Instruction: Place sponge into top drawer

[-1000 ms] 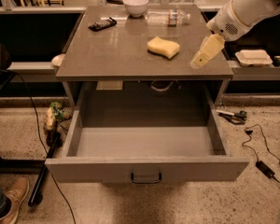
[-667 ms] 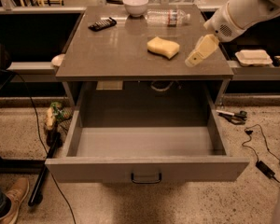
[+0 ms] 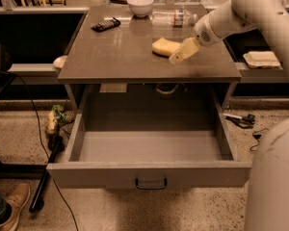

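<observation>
The pale yellow sponge [image 3: 164, 47] lies on the grey table top [image 3: 120, 52], right of centre. My gripper [image 3: 179, 56] reaches in from the right on its white arm, and its pale fingers sit right at the sponge's right end, low over the table. The top drawer [image 3: 149, 173] is pulled wide open under the table, with nothing inside it and its small dark handle [image 3: 151, 183] at the front centre.
A white bowl [image 3: 140, 5], a plastic bottle [image 3: 174, 18] lying on its side and a dark remote [image 3: 106, 24] stand at the back of the table. A white foam food box [image 3: 262, 59] rests on a shelf to the right. Cables, a shoe [image 3: 12, 206] and small items lie on the floor.
My gripper has moved left and a little down towards the sponge, closing the gap to its right end. The sponge and the drawer have not moved.
</observation>
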